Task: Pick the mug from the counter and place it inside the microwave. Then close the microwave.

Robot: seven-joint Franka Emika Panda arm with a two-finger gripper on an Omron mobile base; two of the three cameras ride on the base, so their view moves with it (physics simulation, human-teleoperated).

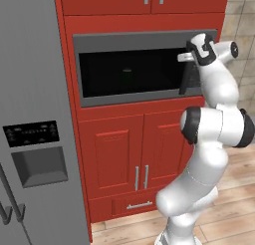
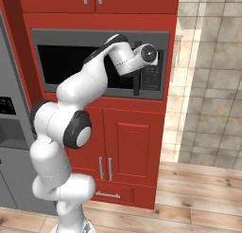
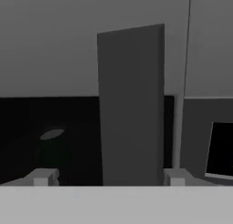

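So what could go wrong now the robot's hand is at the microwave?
1. The open pincer has its tips either side of the microwave's black straight handle. Backing away crookedly might hook it and tug the dark glass door open.
2. The white wrist hangs just over the button panel and might bump it.
3. A dim cup shape shows behind the glass; a jolt could tip it.

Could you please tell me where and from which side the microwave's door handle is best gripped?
Grip the handle at mid-height, coming from the front of the microwave. It is a slim upright bar standing off the door, so the open gripper can straddle it.
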